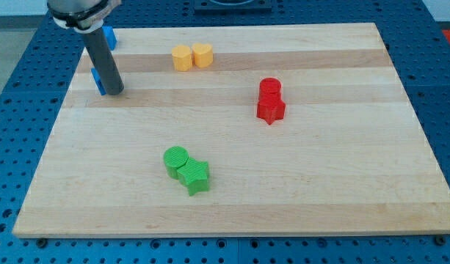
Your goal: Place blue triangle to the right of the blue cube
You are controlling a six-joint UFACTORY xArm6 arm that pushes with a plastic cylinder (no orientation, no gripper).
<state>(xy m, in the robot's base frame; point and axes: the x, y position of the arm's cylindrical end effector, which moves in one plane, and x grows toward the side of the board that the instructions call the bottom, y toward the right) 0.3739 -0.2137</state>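
Jaws are absent: only my tip (113,92) stands on the surface (232,198), touching a blue block (98,79) at its 9 o'clock, likely to shove it. Another blue block (109,37) sits toward 12 o'clock; their shapes are hidden.

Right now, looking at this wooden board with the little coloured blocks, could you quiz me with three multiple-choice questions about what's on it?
1. Where is the dark rod's tip?
A. view's top left
B. view's centre
C. view's bottom right

2. How many yellow blocks lie on the wooden board?
A. one
B. two
C. four

3. How do the green cylinder block and green star-shaped block sit?
A. far apart
B. stacked
C. side by side, touching

Answers:
1 A, the tip rests beside a small blue block near the top-left corner.
2 B, a pair sits together at the top.
3 C, they press together near the bottom.
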